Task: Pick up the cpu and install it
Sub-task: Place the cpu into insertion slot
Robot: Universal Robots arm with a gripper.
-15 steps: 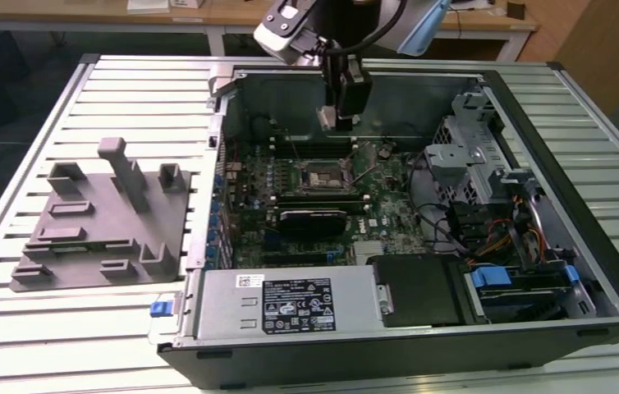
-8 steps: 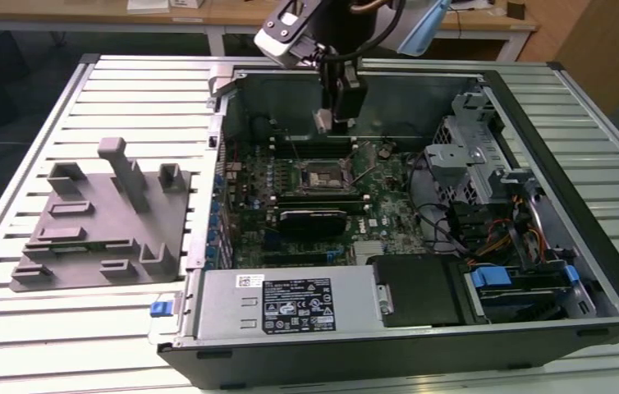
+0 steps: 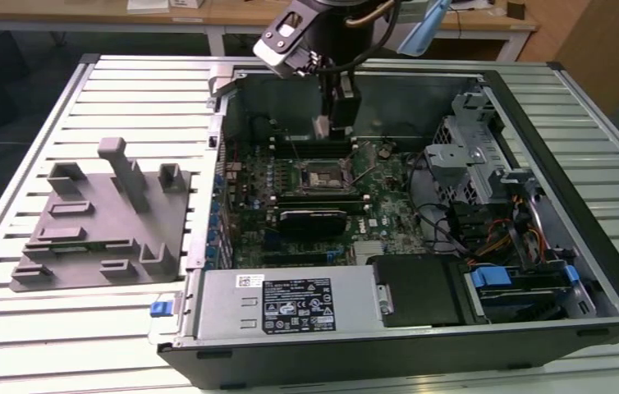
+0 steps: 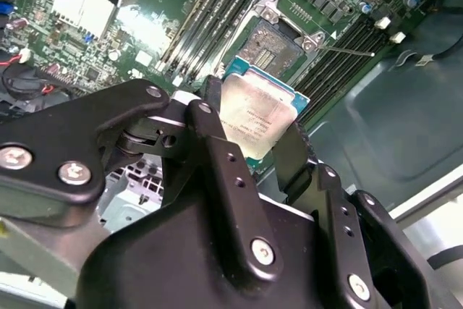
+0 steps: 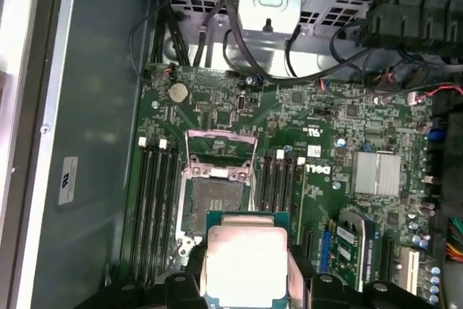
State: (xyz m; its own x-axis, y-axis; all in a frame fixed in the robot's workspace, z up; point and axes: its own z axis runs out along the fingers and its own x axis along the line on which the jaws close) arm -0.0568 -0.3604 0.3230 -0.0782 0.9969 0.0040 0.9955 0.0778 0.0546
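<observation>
White slatted tabletop (image 3: 25,328) bore an open black computer case (image 3: 397,365). Near its dark square socket (image 5: 217,182), the black gripper (image 4: 253,135) pinched the thin silver-topped square cpu (image 4: 259,110) by opposite edges; it looked light, stiff and likely fragile.

In the second wrist view, fingers (image 4: 217,157) of the hand (image 4: 253,127) cover two edges of the cpu (image 4: 262,110), which hides part of the socket (image 4: 273,43) beyond the hand. The exterior view's edge cuts off the arm (image 3: 337,29).
</observation>
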